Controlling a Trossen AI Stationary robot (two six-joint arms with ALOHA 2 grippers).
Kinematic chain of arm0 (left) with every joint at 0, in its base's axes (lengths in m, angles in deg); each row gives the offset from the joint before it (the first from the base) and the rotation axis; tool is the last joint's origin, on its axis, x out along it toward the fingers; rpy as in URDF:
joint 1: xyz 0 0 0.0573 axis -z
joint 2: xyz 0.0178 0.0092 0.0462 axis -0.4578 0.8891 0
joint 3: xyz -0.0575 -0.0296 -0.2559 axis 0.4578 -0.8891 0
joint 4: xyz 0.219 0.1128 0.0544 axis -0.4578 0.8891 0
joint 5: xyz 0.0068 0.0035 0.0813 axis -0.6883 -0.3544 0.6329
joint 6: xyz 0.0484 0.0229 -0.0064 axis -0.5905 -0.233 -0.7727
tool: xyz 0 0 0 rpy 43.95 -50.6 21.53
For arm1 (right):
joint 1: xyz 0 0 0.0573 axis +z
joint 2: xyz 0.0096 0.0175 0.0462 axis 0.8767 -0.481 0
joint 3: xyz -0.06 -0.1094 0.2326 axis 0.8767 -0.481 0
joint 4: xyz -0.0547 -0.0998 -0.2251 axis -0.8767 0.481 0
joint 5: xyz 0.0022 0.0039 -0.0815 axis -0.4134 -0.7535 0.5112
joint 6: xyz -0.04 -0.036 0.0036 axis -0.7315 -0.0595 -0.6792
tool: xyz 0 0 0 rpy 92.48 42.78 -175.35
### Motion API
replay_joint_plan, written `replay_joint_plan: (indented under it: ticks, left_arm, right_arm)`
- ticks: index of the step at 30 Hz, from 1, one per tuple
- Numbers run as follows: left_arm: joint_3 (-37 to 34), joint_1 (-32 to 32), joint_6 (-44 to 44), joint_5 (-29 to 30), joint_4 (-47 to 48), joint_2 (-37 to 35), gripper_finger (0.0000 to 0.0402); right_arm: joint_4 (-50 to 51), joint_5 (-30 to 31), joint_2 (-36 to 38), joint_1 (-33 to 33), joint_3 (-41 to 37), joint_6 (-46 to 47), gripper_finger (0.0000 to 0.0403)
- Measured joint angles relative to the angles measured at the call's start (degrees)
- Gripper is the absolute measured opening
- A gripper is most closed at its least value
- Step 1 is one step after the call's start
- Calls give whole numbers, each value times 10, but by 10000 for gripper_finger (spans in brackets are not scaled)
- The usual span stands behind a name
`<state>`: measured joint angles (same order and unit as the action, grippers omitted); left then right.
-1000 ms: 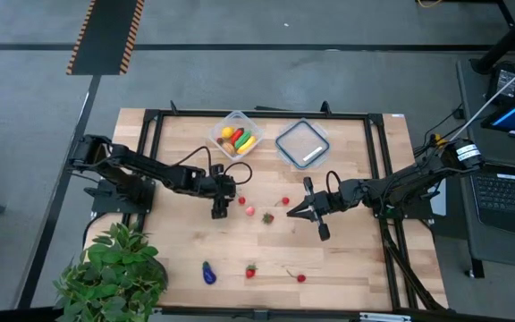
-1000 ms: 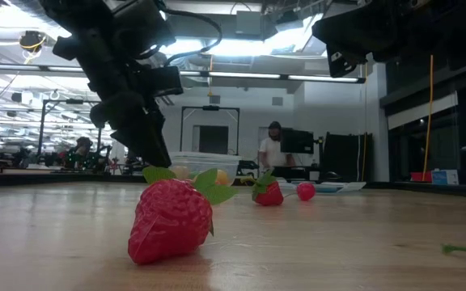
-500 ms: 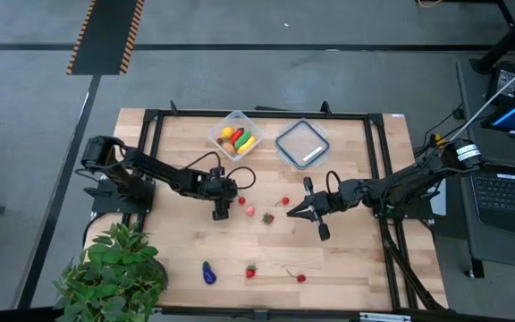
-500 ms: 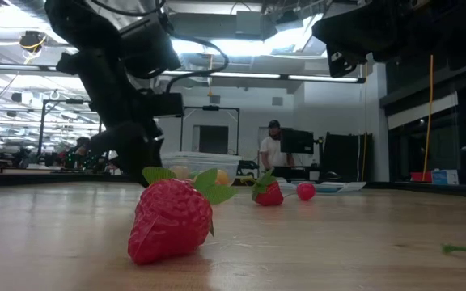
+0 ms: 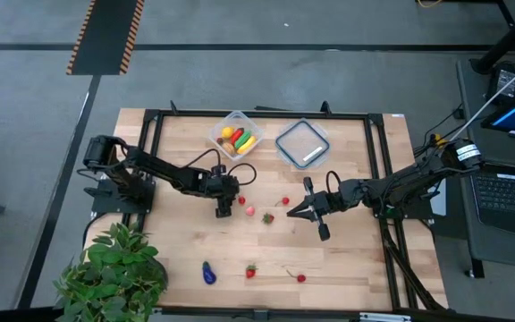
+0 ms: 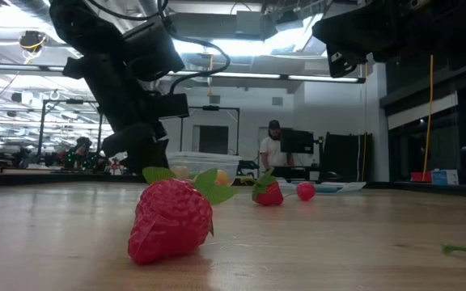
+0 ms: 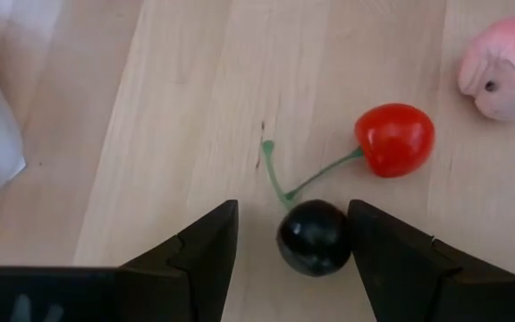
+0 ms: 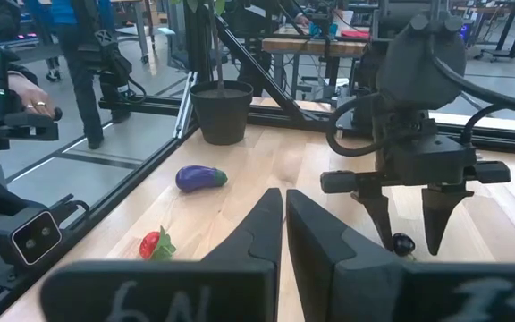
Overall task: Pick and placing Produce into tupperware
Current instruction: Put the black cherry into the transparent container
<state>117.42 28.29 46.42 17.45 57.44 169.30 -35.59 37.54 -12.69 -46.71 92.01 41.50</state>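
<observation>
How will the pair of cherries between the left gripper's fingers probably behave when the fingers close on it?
The dark cherry is round and glossy, so it may slip or roll out of the open left gripper. The thin green stem looks flexible, so the red cherry would probably dangle. Both look small, so likely light.

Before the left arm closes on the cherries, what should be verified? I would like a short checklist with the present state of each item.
1. left gripper open: ok, fingers stand apart.
2. Piece between the fingers: ok, the dark cherry sits between them, closer to one finger.
3. red cherry free of the fingers: ok, it lies beyond them, joined to the dark one by a green stem.
4. pink piece clear: ok, apart from the cherries.
5. tupperware ready: ok, lid off, several pieces inside.
6. right gripper out of the way: ok, shut, off to the side.
</observation>
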Motion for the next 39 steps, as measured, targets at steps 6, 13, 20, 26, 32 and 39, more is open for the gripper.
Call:
replay_joint_plan:
  ticks: [6, 13, 20, 26, 32, 39]
  left_arm:
    - [0, -1, 0, 0, 1, 0, 204]
    - [0, 0, 0, -1, 10, 0, 172]
    - [1, -3, 1, -23, 20, -2, 92]
    - [1, -3, 0, -24, 20, -2, 92]
    - [-1, 3, 0, -37, 18, -9, 92]
    - [-1, 21, 0, -46, 17, -65, 92]
  right_arm:
    - [0, 0, 0, 0, 0, 0, 23]
    - [0, 0, 0, 0, 0, 0, 23]
    - [0, 0, 0, 0, 0, 0, 23]
    - [0, 0, 0, 0, 0, 0, 23]
    - [0, 0, 0, 0, 0, 0, 23]
    - [3, 0, 0, 0, 0, 0, 23]
